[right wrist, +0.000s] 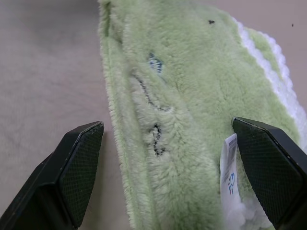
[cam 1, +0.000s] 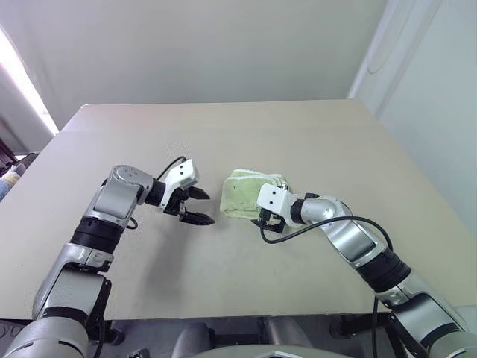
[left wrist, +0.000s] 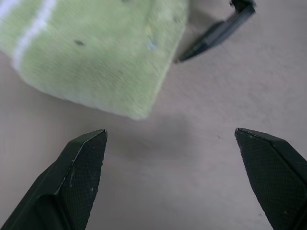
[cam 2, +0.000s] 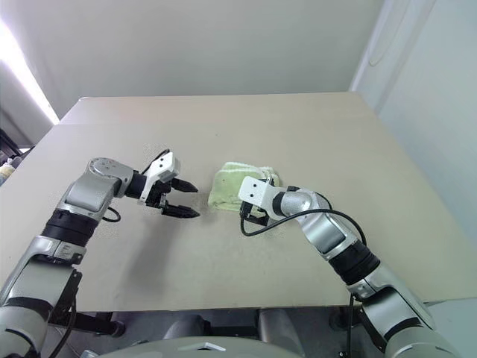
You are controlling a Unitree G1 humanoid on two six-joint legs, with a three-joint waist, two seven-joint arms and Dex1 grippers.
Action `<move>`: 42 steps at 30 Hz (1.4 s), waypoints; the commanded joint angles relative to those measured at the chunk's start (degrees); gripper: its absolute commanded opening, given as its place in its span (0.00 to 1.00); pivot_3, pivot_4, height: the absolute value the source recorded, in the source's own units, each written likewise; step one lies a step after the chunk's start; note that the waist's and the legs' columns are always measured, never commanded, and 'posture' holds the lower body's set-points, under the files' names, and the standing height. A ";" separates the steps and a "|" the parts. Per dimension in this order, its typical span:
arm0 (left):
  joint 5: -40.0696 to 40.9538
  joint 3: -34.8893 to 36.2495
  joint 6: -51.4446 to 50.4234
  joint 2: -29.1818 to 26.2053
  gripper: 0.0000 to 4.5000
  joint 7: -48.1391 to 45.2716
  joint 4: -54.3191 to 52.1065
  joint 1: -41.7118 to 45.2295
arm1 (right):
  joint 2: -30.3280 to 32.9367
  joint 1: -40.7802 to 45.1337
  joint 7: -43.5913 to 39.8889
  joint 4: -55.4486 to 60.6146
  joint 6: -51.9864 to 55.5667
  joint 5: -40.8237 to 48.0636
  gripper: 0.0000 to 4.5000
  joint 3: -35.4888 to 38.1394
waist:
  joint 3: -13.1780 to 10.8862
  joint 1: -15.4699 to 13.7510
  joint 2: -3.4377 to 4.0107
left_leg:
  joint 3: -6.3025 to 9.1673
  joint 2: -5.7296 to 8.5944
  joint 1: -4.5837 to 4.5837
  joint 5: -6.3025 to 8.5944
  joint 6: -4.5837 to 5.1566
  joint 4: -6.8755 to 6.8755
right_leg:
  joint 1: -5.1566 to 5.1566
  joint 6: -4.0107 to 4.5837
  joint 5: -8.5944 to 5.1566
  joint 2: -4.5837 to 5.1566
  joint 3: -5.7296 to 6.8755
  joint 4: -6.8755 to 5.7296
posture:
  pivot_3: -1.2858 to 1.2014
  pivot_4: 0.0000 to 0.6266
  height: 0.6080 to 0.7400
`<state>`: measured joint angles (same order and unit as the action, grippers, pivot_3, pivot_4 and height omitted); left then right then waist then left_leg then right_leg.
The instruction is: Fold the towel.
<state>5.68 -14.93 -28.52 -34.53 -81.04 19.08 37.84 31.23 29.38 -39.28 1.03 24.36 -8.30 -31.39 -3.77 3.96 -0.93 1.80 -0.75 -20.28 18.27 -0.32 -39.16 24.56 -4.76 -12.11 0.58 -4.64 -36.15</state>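
Towel [cam 1: 246,195] lying bunched and partly folded mid-desk [cam 1: 298,134]. Right claw [right wrist: 175,158] spread wide, straddling the near end by the tag [right wrist: 230,167], nothing gripped. Left claw [cam 1: 197,206] spread wide, just beside the towel, over bare desk. Risks: pinching several layers at once, dragging the bundle, undoing the fold; snagging the tag.

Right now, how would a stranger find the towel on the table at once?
Look at the beige table, near its middle, between the two arms. The towel lies there folded into a small thick bundle, just ahead of the right claw. It is light green and fluffy, with white edging.
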 commanded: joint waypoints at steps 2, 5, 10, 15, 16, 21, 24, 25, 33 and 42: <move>0.84 0.32 0.33 -0.84 1.00 0.11 -0.98 0.40 | -0.75 0.16 -0.01 -0.17 -2.66 -3.86 1.00 -0.31 | 0.00 0.04 0.00 | 0.00 0.00 0.02 0.00 0.00 0.00 | 0.00 0.00 0.00 0.00 0.00 -0.01 | 0.52 0.00 0.79; 0.38 0.33 1.73 -0.65 1.00 0.64 0.33 0.83 | -1.52 -0.19 1.09 -1.34 -3.89 -6.15 1.00 -0.49 | 0.01 0.06 -0.01 | -0.01 0.00 0.06 0.00 0.00 0.00 | -0.04 0.01 0.01 0.00 -0.01 -0.01 | 0.52 0.00 0.79; 0.08 0.25 3.66 -0.39 1.00 1.14 2.22 1.55 | -2.82 0.41 3.87 -4.21 -5.18 -10.60 1.00 -0.31 | 0.03 0.10 -0.04 | -0.01 0.00 0.19 -0.02 -0.02 -0.01 | -0.14 0.08 0.03 -0.01 -0.01 -0.03 | 0.52 0.00 0.79; 0.10 0.26 4.41 -0.19 1.00 1.36 3.44 2.15 | -3.79 0.83 4.61 -6.23 -6.32 -12.74 0.80 0.14 | 0.03 0.08 -0.04 | -0.01 0.00 0.45 -0.05 -0.07 -0.03 | -0.38 0.13 0.07 -0.02 -0.02 -0.05 | 0.52 0.00 0.79; 0.04 0.22 4.54 -0.15 1.00 1.38 3.64 2.29 | -3.98 0.91 4.79 -6.74 -6.49 -13.14 0.72 0.23 | 0.03 0.04 -0.04 | -0.01 0.00 0.50 -0.05 -0.07 -0.03 | -0.44 0.13 0.07 -0.02 -0.02 -0.05 | 0.52 0.00 0.79; -0.32 0.12 5.05 0.55 1.00 2.16 5.34 3.50 | -4.54 1.21 5.49 -8.17 -8.11 -14.38 0.33 0.82 | 0.03 0.00 -0.05 | -0.02 0.00 0.51 -0.05 -0.08 -0.03 | -0.49 0.14 0.06 0.00 -0.02 -0.02 | 0.52 0.00 0.79; -0.27 0.21 4.97 0.96 1.00 2.58 6.03 4.03 | -4.70 0.93 4.84 -7.54 -8.66 -14.80 0.10 0.82 | 0.03 0.04 -0.05 | -0.02 0.01 0.48 -0.05 -0.08 -0.02 | -0.48 0.13 0.06 0.00 -0.03 0.01 | 0.52 0.00 0.79; -0.24 0.20 4.87 1.06 1.00 2.67 6.08 4.13 | -5.12 1.04 5.36 -7.74 -8.28 -14.92 0.01 1.21 | 0.03 0.04 -0.05 | -0.01 0.00 0.48 -0.05 -0.07 -0.02 | -0.48 0.13 0.06 0.00 -0.03 0.00 | 0.52 0.00 0.79; -0.43 0.24 4.91 1.58 1.00 3.60 7.48 4.92 | -6.98 2.70 8.92 -3.72 -4.70 -11.37 0.00 10.95 | 0.03 0.04 -0.04 | -0.01 0.00 0.44 -0.05 -0.07 -0.01 | -0.43 0.13 0.06 -0.01 -0.03 -0.01 | 0.52 0.00 0.79; -0.97 0.18 6.27 2.35 1.00 4.39 10.41 5.96 | -0.50 5.43 13.09 -0.74 -1.87 -10.74 0.00 23.95 | 0.03 -0.13 -0.04 | 0.00 0.02 0.01 -0.05 -0.07 -0.01 | -0.08 0.10 0.05 0.03 -0.01 0.04 | 0.52 0.00 0.79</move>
<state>4.96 -15.06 -23.20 -32.18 -76.90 29.69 41.52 29.86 33.12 -27.59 -1.75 22.56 -18.71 -10.17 -3.74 3.84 -0.97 1.80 -0.73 -20.28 18.22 -0.39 -39.17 24.49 -4.67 -12.06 0.62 -4.65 -36.10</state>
